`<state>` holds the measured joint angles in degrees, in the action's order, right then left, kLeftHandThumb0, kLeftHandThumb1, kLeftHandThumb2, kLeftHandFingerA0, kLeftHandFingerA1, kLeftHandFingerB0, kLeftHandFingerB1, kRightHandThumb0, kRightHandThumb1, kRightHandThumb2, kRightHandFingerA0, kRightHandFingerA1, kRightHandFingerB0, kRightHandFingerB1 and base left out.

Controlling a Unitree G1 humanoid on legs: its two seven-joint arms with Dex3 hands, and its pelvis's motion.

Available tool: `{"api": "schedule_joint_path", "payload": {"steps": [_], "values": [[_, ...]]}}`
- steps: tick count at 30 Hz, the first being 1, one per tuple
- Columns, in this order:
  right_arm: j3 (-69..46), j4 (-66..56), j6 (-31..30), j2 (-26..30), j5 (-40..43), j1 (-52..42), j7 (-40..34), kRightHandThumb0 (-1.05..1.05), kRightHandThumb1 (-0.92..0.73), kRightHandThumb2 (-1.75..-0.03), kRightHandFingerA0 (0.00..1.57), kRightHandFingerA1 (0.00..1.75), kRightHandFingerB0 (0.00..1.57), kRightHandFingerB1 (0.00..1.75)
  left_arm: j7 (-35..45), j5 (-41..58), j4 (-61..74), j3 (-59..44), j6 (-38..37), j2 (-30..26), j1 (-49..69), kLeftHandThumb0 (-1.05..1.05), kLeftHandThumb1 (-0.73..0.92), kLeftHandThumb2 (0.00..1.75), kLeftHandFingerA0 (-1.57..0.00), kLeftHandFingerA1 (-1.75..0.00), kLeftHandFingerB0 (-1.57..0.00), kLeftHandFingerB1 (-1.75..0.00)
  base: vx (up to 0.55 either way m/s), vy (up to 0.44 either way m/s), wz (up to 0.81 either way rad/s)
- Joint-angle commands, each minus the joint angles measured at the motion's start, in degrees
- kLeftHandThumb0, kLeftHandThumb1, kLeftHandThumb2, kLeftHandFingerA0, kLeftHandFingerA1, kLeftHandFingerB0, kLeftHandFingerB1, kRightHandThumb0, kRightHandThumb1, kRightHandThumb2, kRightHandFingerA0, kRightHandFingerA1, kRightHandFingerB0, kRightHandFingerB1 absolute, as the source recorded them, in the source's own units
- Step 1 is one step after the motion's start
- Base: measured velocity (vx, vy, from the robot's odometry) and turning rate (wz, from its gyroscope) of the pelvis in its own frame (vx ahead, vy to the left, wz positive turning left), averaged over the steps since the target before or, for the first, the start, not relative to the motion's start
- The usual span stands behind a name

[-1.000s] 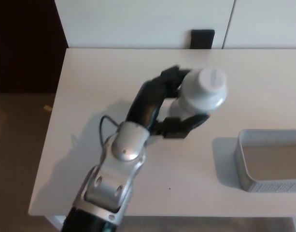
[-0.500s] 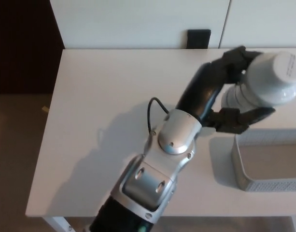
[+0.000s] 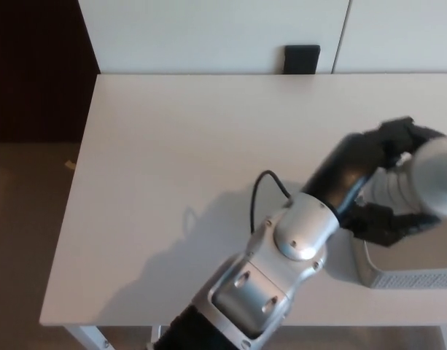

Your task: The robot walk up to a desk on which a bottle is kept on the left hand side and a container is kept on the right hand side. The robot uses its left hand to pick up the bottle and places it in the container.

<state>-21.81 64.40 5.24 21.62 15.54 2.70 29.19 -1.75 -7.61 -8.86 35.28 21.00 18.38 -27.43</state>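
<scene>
Left hand (image 3: pixel 380 182), black with thick fingers, is closed around a white bottle (image 3: pixel 420 182) at the right edge of the frame, holding it above the grey mesh container (image 3: pixel 398 275) at lower right. Its silver forearm reaches up from bottom centre across the white desk (image 3: pixel 187 160). Right hand does not appear.

You'll find the bottle (image 3: pixel 420 182) in the left hand (image 3: pixel 369 182) at 3 o'clock, above the container (image 3: pixel 398 277) on the counter (image 3: pixel 172 160).
</scene>
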Motion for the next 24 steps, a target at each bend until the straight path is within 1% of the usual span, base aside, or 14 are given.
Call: {"api": "schedule_joint_path", "payload": {"steps": [1,2,5,6,8,11,12,16,17,18,19,22,23,24], "values": [[1.82,-1.35,3.00,0.64,-2.15,-0.02,-0.09,-0.68,-0.26,-0.65,0.94,0.54,0.77,0.50,-3.39,1.68,-4.77,5.80,-1.80,14.43,1.60,0.10,0.87,0.65,-0.97,-1.20,-0.81,-0.77,0.00,0.000,0.00],[2.30,-1.66,3.34,0.62,-2.60,-0.20,-0.62,-0.63,-0.35,-0.53,0.97,0.49,0.83,0.45,-3.42,1.88,-4.54,6.00,-1.78,14.31,1.62,0.10,0.87,0.66,-0.93,-1.20,-0.80,-0.76,0.00,0.000,0.00],[2.60,-1.68,3.19,0.72,-2.77,0.11,-1.16,-0.63,-0.36,-0.53,0.96,0.49,0.77,0.44,-2.88,2.46,-4.49,5.27,-2.01,14.42,0.41,0.10,0.88,0.66,-0.92,-1.22,-0.79,-0.76,0.00,0.000,0.00],[2.45,-1.60,3.06,0.78,-2.44,0.32,-0.87,-0.63,-0.35,-0.53,0.95,0.49,0.78,0.44,-2.69,2.41,-4.58,4.81,-1.83,14.56,-0.80,0.13,0.85,0.70,-0.96,-1.21,-0.80,-0.76,0.00,0.000,0.00],[2.50,-1.74,2.94,0.83,-2.37,0.27,-0.78,-0.63,-0.35,-0.53,0.96,0.49,0.78,0.44,-2.83,2.45,-4.38,4.69,-1.52,14.77,-1.25,0.11,0.85,0.68,-1.02,-1.22,-0.81,-0.73,0.00,0.000,0.00],[3.47,-2.04,4.13,1.08,-3.46,-0.17,-0.70,-0.67,-0.38,-0.54,0.95,0.48,0.78,0.44,-2.80,2.90,-3.54,4.74,-0.75,15.08,-1.46,0.10,0.85,0.67,-1.01,-1.24,-0.81,-0.72,0.00,0.000,0.00],[3.66,-1.86,4.31,1.09,-3.72,-0.13,-1.02,-0.64,-0.38,-0.53,0.99,0.49,0.81,0.45,-2.53,3.85,-3.12,5.09,-0.89,15.43,-0.61,0.10,0.86,0.68,-1.00,-1.25,-0.78,-0.75,0.00,0.000,0.00],[4.01,-1.32,4.27,0.76,-4.11,-0.16,-2.32,-0.67,-0.40,-0.54,1.00,0.49,0.83,0.46,-2.34,5.68,-1.99,6.79,-0.92,15.44,1.89,0.08,0.86,0.67,-0.99,-1.21,-0.79,-0.73,0.00,0.000,0.00],[4.05,-1.30,4.53,0.78,-4.10,-0.20,-2.25,-0.74,-0.30,-0.73,0.97,0.57,0.80,0.54,-2.48,5.66,-1.96,7.23,-0.86,15.27,2.24,0.10,0.86,0.69,-0.98,-1.17,-0.79,-0.73,0.00,0.000,0.00],[4.08,-1.28,4.72,0.79,-4.07,-0.23,-2.20,-0.74,-0.30,-0.73,0.97,0.57,0.80,0.54,-2.61,5.70,-1.95,7.55,-0.84,15.13,2.47,0.10,0.86,0.69,-0.98,-1.17,-0.79,-0.73,0.00,0.000,0.00],[3.82,-1.23,4.61,0.73,-3.64,-0.12,-1.87,-0.65,-0.37,-0.54,1.03,0.51,0.83,0.46,-2.81,5.82,-2.08,7.54,-0.33,15.01,2.79,0.05,0.87,0.65,-0.90,-1.14,-0.77,-0.67,0.00,0.000,0.00],[3.90,-1.50,4.80,0.83,-3.44,-0.13,-1.48,-0.66,-0.39,-0.53,1.03,0.50,0.83,0.45,-3.22,6.25,-2.38,7.44,-0.89,14.52,3.57,0.07,0.87,0.66,-0.89,-1.22,-0.76,-0.70,0.00,0.000,0.00],[4.08,-1.56,4.88,0.93,-3.57,-0.04,-1.33,-0.71,-0.29,-0.70,0.96,0.56,0.77,0.52,-3.32,6.27,-2.19,7.24,-0.71,14.24,3.68,0.07,0.87,0.68,-0.92,-1.31,-0.75,-0.74,0.00,0.000,0.00],[4.19,-1.59,4.91,0.98,-3.63,0.04,-1.22,-0.71,-0.29,-0.70,0.96,0.56,0.77,0.52,-3.40,6.29,-2.04,7.09,-0.48,14.05,3.71,0.07,0.87,0.68,-0.92,-1.31,-0.75,-0.74,0.00,0.000,0.00]]}}
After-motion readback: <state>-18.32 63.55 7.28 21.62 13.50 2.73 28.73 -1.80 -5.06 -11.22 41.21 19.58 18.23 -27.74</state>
